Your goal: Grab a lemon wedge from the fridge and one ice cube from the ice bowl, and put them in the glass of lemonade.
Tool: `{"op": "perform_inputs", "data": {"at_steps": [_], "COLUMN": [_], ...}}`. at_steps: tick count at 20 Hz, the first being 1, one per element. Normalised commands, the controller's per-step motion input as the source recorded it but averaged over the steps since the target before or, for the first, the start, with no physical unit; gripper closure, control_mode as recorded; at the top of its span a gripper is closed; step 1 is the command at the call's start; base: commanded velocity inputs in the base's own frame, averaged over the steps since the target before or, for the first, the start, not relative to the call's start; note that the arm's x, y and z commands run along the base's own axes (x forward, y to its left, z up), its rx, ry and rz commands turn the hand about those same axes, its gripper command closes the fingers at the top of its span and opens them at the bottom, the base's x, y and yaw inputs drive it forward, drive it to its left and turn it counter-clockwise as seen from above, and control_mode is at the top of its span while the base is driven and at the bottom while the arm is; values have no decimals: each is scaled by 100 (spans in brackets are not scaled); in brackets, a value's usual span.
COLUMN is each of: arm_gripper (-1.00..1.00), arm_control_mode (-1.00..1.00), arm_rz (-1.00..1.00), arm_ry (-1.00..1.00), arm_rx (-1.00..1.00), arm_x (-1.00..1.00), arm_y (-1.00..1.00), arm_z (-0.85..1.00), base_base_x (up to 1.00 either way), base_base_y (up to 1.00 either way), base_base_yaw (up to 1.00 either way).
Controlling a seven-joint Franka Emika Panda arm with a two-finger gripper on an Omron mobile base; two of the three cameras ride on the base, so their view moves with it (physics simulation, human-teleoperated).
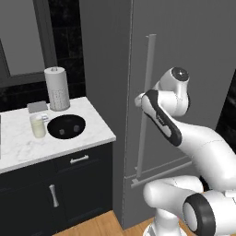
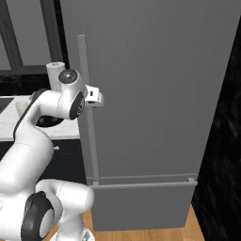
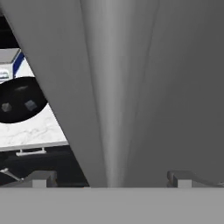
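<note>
in the left base view the fridge [image 1: 184, 55] stands shut just right of the surface [image 1: 27, 147], whose right end carries the ice bowl [image 1: 66, 126] and the glass of lemonade [image 1: 38, 126]. in the right base view the gripper [image 2: 96, 98] reaches the bar handle [image 2: 87, 108], likely stiff and smooth, best taken mid-length. in the hand view the fingers [image 3: 41, 178] are spread wide either side of the handle, gripping nothing.

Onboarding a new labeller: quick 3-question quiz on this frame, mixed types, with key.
1. True or false: the fridge door is shut.
2. What straddles the fridge's vertical bar handle? A) the open gripper B) the paper towel roll C) nothing
3. Which sits nearer the counter's fridge-side end: the ice bowl or the glass of lemonade?

Key: 1 true. 2 A; in the hand view a fingertip stands on each side of the bar. 3 the ice bowl.
</note>
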Motion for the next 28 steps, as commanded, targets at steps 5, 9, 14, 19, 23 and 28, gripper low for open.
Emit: {"op": "perform_inputs", "data": {"at_steps": [5, 9, 14, 19, 23, 28], "arm_gripper": [-100, -100, -100, -100, 100, 100], "arm_control_mode": [-100, -100, -100, -100, -100, -100], "arm_rz": [0, 0, 0, 3, 5, -7], "arm_ry": [0, 0, 0, 0, 0, 5], "arm_rx": [0, 0, 0, 1, 1, 0], "arm_x": [60, 59, 58, 41, 40, 0], "arm_y": [4, 2, 0, 0, 0, -14], "arm_z": [-18, -33, -32, -14, -8, 0], "base_base_x": [0, 0, 0, 0, 0, 0], "base_base_y": [0, 0, 0, 0, 0, 0], "base_base_yaw": [0, 0, 0, 0, 0, 0]}}
